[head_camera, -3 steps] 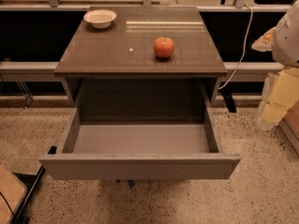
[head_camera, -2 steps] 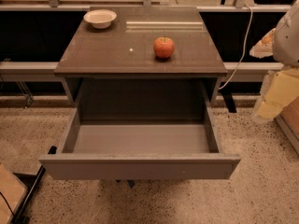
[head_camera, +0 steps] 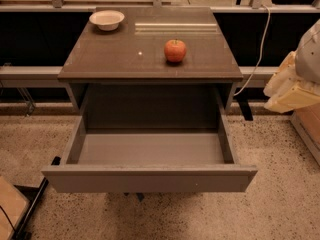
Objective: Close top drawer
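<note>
- The wide, shallow grey top drawer [head_camera: 150, 151] stood pulled far out beneath the front edge of the dark grey-brown table [head_camera: 115, 59], its smooth inside showing.
- The robot's cream-and-white gripper [head_camera: 292, 86] hung beyond the table's right edge, well apart from the drawer; whether it was spread or closed up, I could not tell.
- A round red apple [head_camera: 175, 50] sat right of centre, and a pale shallow bowl [head_camera: 107, 19] near the back left corner.
- By my reckoning, closing had not begun: the reach to the drawer's front and the whole push inward remained.
</note>
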`<state>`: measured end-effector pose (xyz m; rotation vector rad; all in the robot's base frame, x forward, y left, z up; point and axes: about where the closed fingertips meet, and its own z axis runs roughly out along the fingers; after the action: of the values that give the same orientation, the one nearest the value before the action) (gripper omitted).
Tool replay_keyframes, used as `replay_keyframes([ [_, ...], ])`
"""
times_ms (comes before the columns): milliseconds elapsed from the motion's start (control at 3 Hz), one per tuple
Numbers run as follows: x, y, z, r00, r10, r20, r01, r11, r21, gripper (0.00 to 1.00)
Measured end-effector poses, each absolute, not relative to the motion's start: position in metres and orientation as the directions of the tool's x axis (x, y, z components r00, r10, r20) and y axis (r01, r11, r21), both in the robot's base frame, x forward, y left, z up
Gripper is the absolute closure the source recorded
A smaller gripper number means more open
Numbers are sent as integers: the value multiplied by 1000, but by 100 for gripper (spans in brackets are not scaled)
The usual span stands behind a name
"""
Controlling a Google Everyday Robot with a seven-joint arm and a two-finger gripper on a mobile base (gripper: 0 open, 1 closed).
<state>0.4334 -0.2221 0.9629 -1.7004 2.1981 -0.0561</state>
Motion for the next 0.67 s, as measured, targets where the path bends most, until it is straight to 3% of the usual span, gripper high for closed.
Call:
replay_keyframes([
  [333, 435, -219, 957, -202, -949, -241, -936, 260, -238, 88],
  [667, 437, -211, 912, -229, -932, -282, -944, 283, -168, 100],
])
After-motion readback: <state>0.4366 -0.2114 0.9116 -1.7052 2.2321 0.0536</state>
